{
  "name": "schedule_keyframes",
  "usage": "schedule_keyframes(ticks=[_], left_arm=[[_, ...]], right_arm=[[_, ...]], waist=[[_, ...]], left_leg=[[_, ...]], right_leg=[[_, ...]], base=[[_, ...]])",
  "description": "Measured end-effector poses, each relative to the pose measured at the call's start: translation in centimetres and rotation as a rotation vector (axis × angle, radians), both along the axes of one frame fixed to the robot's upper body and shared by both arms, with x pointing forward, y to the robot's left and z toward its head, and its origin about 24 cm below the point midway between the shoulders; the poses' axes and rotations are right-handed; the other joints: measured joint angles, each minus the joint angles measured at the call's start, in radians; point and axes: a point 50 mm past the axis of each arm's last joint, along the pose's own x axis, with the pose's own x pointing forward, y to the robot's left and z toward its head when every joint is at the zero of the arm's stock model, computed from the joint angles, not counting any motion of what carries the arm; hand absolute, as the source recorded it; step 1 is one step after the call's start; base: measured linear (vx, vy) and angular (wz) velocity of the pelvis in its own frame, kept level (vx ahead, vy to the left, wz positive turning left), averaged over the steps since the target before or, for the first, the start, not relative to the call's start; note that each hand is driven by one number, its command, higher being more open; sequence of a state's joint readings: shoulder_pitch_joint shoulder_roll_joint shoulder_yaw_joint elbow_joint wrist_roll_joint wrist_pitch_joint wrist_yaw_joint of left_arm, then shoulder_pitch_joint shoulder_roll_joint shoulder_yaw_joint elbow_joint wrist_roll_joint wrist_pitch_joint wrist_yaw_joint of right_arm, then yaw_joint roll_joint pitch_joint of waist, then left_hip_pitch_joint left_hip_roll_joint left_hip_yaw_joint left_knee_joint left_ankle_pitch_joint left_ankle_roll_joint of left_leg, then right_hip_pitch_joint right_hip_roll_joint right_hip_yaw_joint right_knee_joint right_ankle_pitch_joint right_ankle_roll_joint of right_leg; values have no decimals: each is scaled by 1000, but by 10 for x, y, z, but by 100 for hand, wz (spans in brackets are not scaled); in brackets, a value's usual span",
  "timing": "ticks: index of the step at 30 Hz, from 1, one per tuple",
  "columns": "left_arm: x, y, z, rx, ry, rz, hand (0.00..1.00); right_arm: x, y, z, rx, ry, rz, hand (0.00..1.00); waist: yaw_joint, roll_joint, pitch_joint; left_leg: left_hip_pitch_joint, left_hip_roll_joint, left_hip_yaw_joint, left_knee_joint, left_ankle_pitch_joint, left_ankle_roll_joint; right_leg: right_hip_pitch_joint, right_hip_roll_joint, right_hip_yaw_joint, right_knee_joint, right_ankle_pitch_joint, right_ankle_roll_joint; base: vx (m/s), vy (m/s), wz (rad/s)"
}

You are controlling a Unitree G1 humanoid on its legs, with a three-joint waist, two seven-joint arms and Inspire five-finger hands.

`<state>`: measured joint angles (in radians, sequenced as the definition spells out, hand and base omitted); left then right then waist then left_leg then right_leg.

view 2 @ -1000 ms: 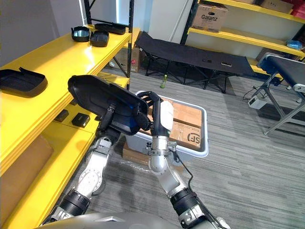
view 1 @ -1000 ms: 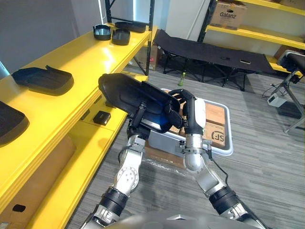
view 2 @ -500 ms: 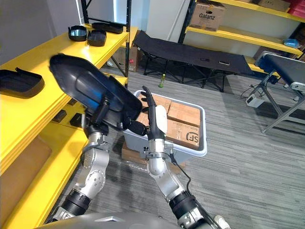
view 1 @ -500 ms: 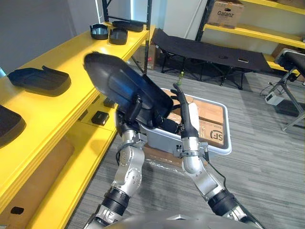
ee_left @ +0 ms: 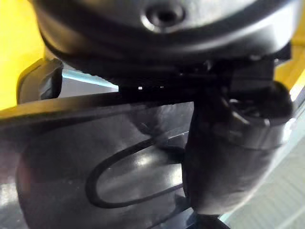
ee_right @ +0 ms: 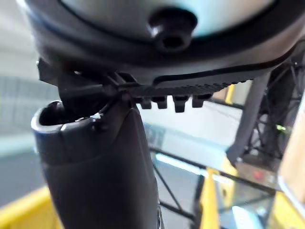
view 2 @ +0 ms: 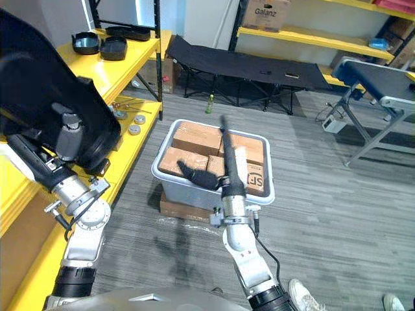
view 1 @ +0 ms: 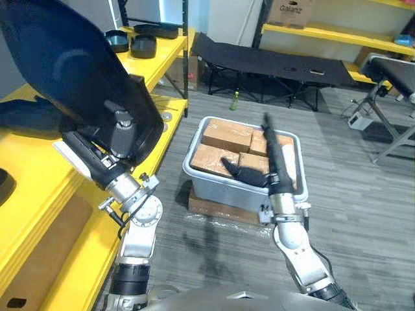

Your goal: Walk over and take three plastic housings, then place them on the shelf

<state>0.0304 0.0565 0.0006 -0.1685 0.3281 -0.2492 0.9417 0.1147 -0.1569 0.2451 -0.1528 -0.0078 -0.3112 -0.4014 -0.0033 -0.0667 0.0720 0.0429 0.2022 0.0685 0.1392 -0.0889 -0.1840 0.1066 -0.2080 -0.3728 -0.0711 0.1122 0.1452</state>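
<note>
- Yellow shelf point(view 1: 32, 168): runs along the 9 o'clock side of the head views, from the near edge up towards 11 o'clock.
- Plastic housing point(view 1: 61, 71): a large black shell at 10 o'clock. It is raised off the shelf and tilted, above the shelf's front edge.
- Grey bin point(view 1: 214, 188): on the floor near the centre, filled with cardboard boxes point(view 1: 227, 135).
- Black cot point(view 1: 259, 61): on the floor at 12 o'clock, beyond the bin.
- Left hand point(view 1: 120, 133): clamped on the lower edge of the plastic housing. In the left wrist view its thumb point(ee_left: 224, 157) presses against the shell's inner face.
- Right hand point(view 1: 275, 155): held up over the bin near the centre and carrying nothing. Its fingers point(view 1: 269, 129) are straight and point to 12 o'clock, with the thumb spread towards 9 o'clock.
- Second housing point(view 1: 26, 116): lying on the shelf at 9 o'clock, partly hidden behind the raised shell.
- Two small dark housings point(view 1: 144, 46): on the shelf's far end at 11 o'clock, just beside each other.
</note>
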Motion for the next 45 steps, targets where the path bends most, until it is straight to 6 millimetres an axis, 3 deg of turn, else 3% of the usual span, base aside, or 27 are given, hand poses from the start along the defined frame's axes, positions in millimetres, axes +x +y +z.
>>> schedule_keyframes(ticks=[3,5,11,16,21,26,28,30,33,35,38,41,45], left_arm=[[-6,8,-7,-9,38,-57,0],[-9,10,-9,-19,27,-120,0],[-34,2,-1,-18,18,-406,0],[-38,1,4,-20,-1,-506,0],[-38,1,3,-14,10,-550,0],[-42,7,-1,-72,8,-573,0],[-43,5,-3,-89,12,-625,0],[-44,4,-4,-104,8,-664,0],[-53,5,-6,-127,-4,-675,0],[-58,5,-2,-116,-23,-678,0],[-58,3,3,-77,-30,-733,0],[-57,6,6,-28,-16,-807,0],[-59,10,7,-89,-71,-784,0]], right_arm=[[-2,-31,-4,223,9,-117,100],[-5,-46,-16,235,58,-193,100],[-24,-84,-51,346,189,-442,100],[-33,-101,-55,354,215,-493,100],[-19,-82,-52,376,212,-341,100],[5,-39,-55,344,291,44,100],[3,-23,-64,329,347,172,100],[3,-17,-65,309,357,257,100],[3,-6,-63,262,357,380,100],[4,6,-60,254,348,442,100],[3,19,-54,215,320,473,100],[6,24,-40,185,263,450,100],[17,24,-29,157,217,455,100]], waist=[[-3,12,7],[-7,24,16],[-22,97,42],[-22,112,40],[5,114,39],[36,134,51],[31,128,52],[42,131,55],[79,147,56],[92,137,61],[102,112,56],[112,84,54],[134,86,59]], left_leg=[[-1,0,16,0,-4,0],[-1,0,21,-1,-5,1],[-1,-1,22,-10,-5,1],[-1,-1,14,-10,-6,4],[-20,-2,-18,-1,-9,17],[-44,3,-60,14,24,27],[-101,-2,19,38,72,94],[-117,1,64,4,111,126],[-121,-2,37,-42,152,83],[-129,-20,19,-56,162,66],[-165,-61,-36,-60,169,67],[-179,-98,-112,-100,214,70],[-178,-90,-129,-109,232,61]], right_leg=[[-12,-1,12,-1,0,0],[-16,-1,17,-1,1,2],[-17,-1,12,-5,0,1],[-10,-1,3,-5,-1,1],[0,1,-26,-5,-7,-7],[3,-3,-84,56,-38,-12],[29,-28,-199,102,-92,-21],[41,-40,-271,130,-119,-15],[49,-44,-324,158,-140,-9],[55,-62,-353,177,-149,1],[52,-90,-378,208,-168,7],[45,-97,-275,251,-226,-13],[31,-95,-268,290,-257,5]], base=[[53,47,-14],[70,42,-7],[38,25,0],[-26,14,4],[-74,13,15],[-21,11,43],[-11,-8,139],[-14,-19,132],[-13,-6,66],[10,37,44],[25,73,65],[30,41,80],[-63,-59,17]])
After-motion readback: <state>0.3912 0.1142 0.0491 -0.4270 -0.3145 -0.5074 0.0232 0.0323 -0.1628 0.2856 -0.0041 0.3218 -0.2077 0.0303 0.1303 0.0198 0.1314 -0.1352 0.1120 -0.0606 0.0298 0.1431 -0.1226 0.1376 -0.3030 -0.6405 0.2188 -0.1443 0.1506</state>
